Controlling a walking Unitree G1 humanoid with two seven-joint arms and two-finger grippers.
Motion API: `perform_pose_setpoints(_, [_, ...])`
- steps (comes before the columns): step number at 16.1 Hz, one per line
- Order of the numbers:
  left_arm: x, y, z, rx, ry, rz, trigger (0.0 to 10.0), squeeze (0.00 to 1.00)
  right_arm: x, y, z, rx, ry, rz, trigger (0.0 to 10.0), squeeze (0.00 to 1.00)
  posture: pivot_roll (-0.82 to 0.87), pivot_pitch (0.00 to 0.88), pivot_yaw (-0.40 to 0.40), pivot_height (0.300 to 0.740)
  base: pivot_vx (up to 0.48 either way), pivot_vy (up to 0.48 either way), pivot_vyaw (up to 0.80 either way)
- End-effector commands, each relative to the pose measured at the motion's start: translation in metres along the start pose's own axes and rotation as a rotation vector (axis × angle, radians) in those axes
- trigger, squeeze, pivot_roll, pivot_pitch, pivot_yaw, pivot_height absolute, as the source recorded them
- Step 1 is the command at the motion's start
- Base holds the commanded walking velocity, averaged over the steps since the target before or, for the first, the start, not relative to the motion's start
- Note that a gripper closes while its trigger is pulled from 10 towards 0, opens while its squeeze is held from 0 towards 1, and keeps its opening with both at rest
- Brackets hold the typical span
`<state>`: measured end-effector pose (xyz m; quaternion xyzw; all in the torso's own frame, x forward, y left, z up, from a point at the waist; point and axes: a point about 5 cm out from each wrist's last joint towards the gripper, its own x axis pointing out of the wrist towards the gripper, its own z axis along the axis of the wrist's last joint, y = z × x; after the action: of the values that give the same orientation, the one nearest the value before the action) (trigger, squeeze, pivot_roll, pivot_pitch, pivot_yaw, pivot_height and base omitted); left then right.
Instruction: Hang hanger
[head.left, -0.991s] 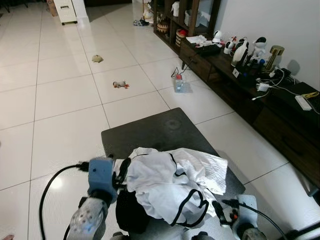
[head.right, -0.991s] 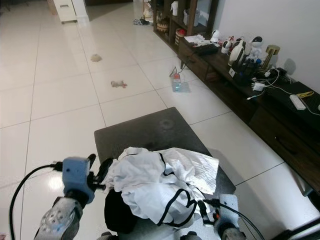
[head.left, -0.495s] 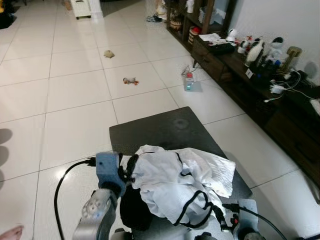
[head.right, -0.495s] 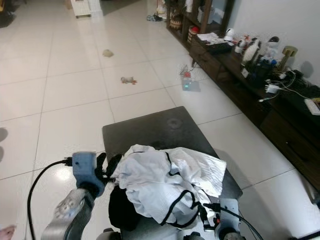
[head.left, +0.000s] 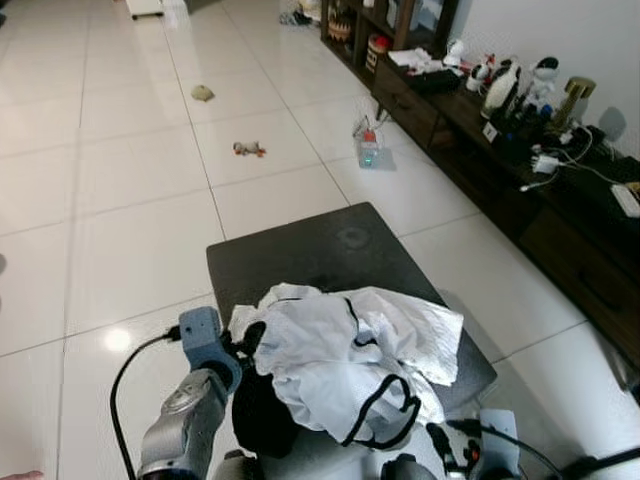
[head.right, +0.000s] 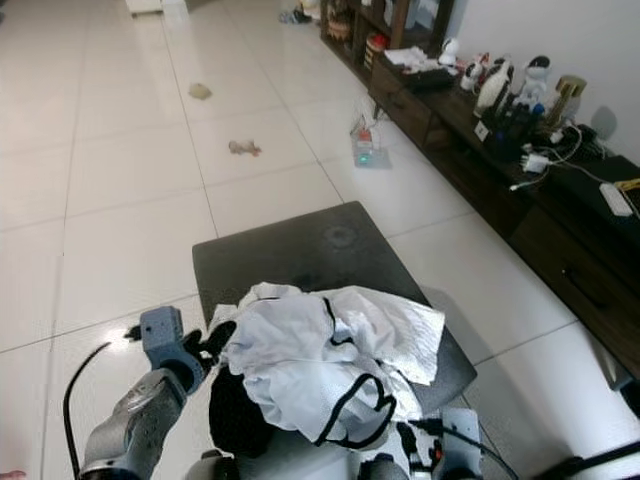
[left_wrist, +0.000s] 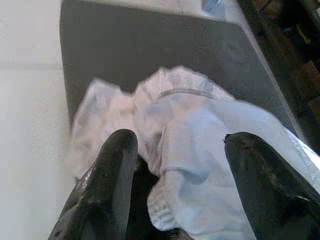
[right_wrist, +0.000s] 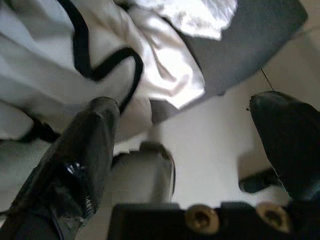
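A white garment (head.left: 350, 365) with black trim lies crumpled on the near end of the dark table (head.left: 310, 255). No hanger can be made out. The left gripper (left_wrist: 177, 165) is at the garment's left edge, its fingers (left_wrist: 112, 170) spread wide over the cloth. The right gripper (right_wrist: 195, 150) is below the garment's near right corner, fingers apart and holding nothing. Beyond the table, small things (head.left: 247, 149) lie on the floor (head.left: 120, 200).

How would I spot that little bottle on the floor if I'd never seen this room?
Find the long dark sideboard along the right wall. On the white tiles beside it stands a small clear bottle with a red top, unlike the two small scraps lying farther out.
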<state>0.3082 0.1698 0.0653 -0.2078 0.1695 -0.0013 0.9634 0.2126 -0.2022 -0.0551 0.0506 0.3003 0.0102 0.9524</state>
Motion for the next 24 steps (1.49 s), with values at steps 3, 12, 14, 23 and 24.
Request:
perform_pose_setpoints(3, [0.004,-0.006,-0.012,-0.052,0.077,-0.064,10.0,1.00,-0.004,0.000,-0.005,-0.018,-0.012,0.010,10.0,0.00,-0.04,0.261,-0.058,0.649,0.000,0.000,0.00])
perform_pose_setpoints(12, [0.013,-0.003,-0.022,-0.140,0.185,0.038,10.0,0.00,-0.006,0.007,-0.003,-0.029,-0.061,0.030,10.0,0.00,-0.05,0.281,-0.057,0.649,0.000,0.000,0.00])
perform_pose_setpoints(14, [0.014,-0.001,-0.025,-0.122,0.208,0.055,10.0,0.00,-0.006,0.008,-0.001,-0.030,-0.071,0.033,10.0,0.00,-0.05,0.281,-0.057,0.649,0.000,0.000,0.00])
perform_pose_setpoints(23, [0.024,-0.005,-0.012,-0.142,0.164,0.069,0.0,0.00,-0.011,0.010,0.000,-0.052,-0.094,0.048,10.0,0.00,-0.06,0.303,-0.071,0.649,0.000,0.000,0.00])
perform_pose_setpoints(24, [0.025,-0.005,-0.011,-0.145,0.161,0.069,0.0,0.00,-0.012,0.010,0.000,-0.056,-0.093,0.052,10.0,0.00,-0.06,0.305,-0.072,0.649,0.000,0.000,0.00])
